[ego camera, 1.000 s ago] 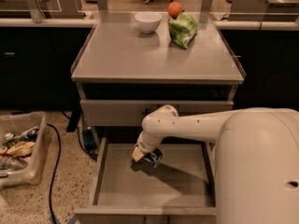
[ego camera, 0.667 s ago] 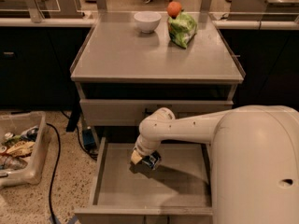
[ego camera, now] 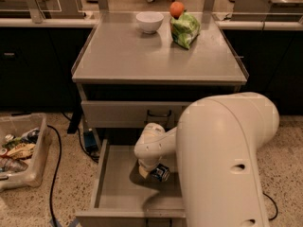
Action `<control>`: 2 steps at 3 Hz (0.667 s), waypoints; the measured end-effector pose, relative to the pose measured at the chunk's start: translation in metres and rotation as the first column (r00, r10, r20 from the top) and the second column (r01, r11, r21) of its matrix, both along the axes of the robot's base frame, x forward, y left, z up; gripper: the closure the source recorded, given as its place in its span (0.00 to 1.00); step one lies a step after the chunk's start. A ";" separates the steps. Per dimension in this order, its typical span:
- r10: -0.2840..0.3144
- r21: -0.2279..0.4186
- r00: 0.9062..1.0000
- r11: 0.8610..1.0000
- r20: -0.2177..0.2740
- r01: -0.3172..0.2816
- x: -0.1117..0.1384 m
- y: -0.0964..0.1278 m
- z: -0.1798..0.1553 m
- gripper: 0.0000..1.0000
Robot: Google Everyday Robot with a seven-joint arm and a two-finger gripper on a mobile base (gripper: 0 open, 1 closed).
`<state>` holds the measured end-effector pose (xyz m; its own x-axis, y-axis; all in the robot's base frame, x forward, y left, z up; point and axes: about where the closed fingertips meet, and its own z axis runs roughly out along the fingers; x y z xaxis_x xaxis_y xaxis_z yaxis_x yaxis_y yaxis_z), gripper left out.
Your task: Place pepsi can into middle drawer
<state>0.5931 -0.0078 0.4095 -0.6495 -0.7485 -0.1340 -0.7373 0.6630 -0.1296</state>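
The middle drawer is pulled open below the table, a shallow grey tray with low walls. My white arm reaches down into it from the right. The gripper hangs over the drawer's middle, just above the floor. The blue pepsi can shows right at the gripper's tip, low in the drawer. I cannot tell whether the can is still held or rests on the drawer floor. The arm's large white body hides the drawer's right side.
The grey table top carries a white bowl, a green snack bag and an orange. A closed drawer front with a black handle sits above. A clear bin of clutter and a black cable lie on the floor at left.
The arm has come closer and its body has moved left, baring the floor at the right edge. The gripper with the can has stayed low over the drawer's middle, shifted slightly.
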 end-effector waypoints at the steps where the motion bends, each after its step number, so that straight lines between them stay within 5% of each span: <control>1: -0.065 0.016 0.998 0.998 0.010 0.065 0.003 0.001 0.002 1.00; 2: -0.138 0.035 0.989 0.989 -0.058 0.140 0.008 -0.018 -0.016 1.00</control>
